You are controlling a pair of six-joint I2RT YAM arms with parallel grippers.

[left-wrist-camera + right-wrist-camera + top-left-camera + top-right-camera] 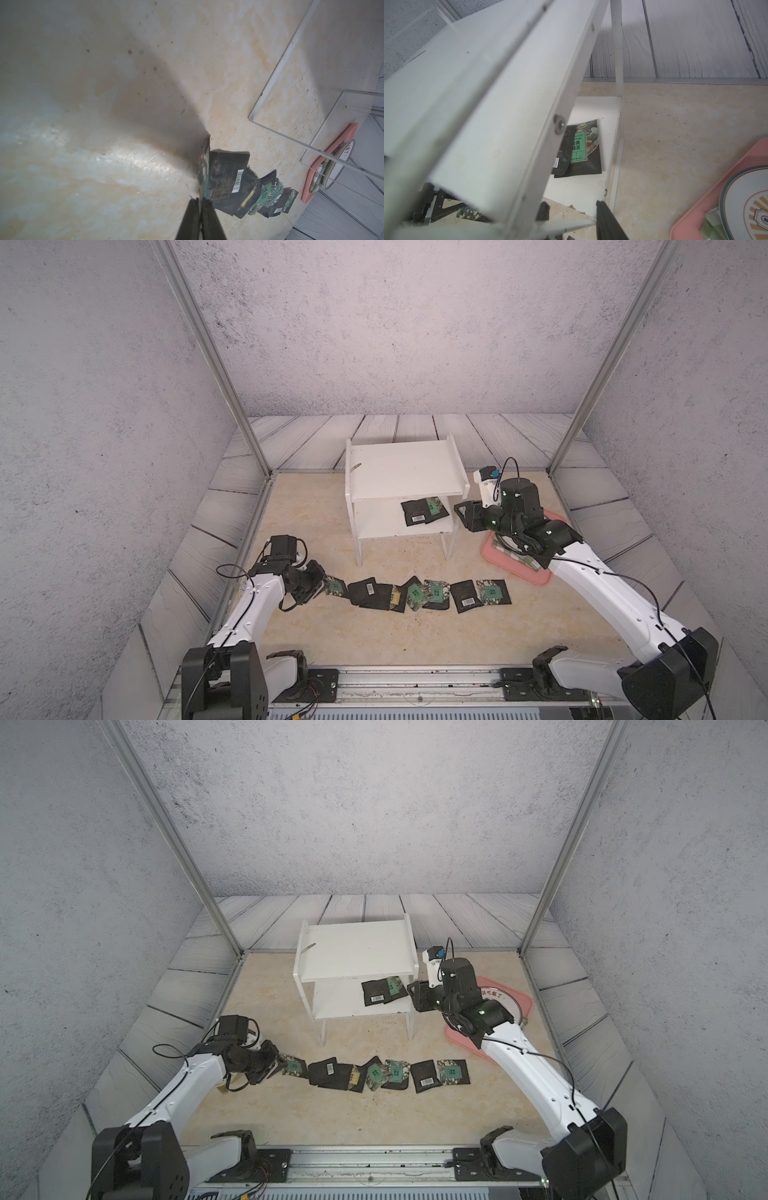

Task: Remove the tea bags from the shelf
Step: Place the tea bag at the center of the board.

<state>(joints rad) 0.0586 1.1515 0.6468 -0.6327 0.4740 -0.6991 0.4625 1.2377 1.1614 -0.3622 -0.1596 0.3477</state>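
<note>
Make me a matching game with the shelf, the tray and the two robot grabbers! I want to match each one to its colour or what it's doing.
Things:
1. shelf
2. tray
3. left gripper
4. right gripper

Matches:
A. pink
B. white
C. open
D. pinching a tea bag

Pairs: 1-B, 2-A, 3-D, 4-C

Between the table's [374,639] near edge and the row of tea bags [419,593] a wide strip is left free. A narrower strip is kept open between that row and the shelf [401,472] legs. The lower board is overhung by the upper one; its front is left open and its left part unoccupied. Toward the right edge, room is taken by the right gripper [460,515] and the pink tray [538,576].
</note>
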